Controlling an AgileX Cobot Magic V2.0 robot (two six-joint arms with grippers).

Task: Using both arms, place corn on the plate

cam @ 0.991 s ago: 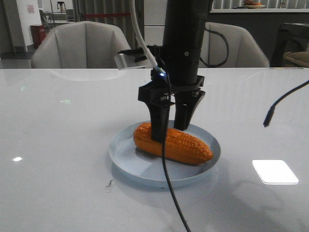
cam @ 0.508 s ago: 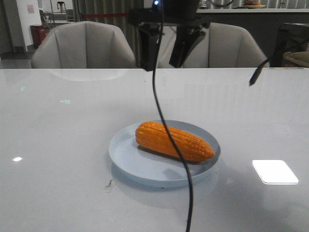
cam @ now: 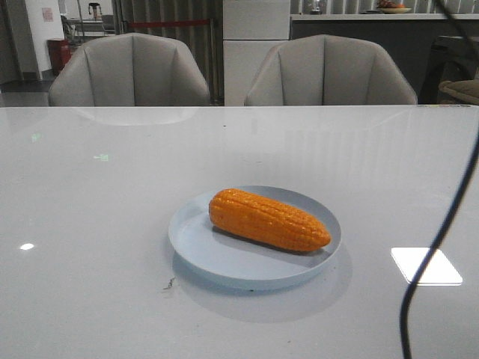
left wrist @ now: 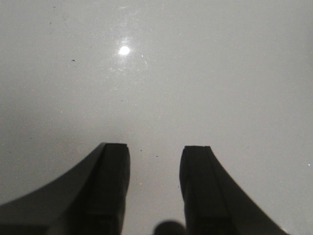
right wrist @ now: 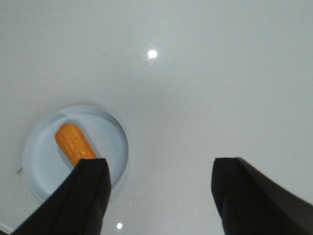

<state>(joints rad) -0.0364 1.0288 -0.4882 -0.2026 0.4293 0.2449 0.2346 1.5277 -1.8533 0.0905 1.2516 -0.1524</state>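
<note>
The orange corn lies on its side on the pale blue plate in the middle of the table, tapered end to the right. No gripper shows in the front view. My right gripper is open and empty, high above the table, with the plate and part of the corn seen far below beside one finger. My left gripper is open and empty over bare table surface.
The glossy white table spreads all round the plate. A dark cable hangs down at the front right. Two grey chairs stand behind the far edge. A bright light patch reflects on the table at the right.
The right gripper, which stood around the corn on the plate, rose clear of it and out of the front view. The corn stays on the plate. The cable swung to the right.
</note>
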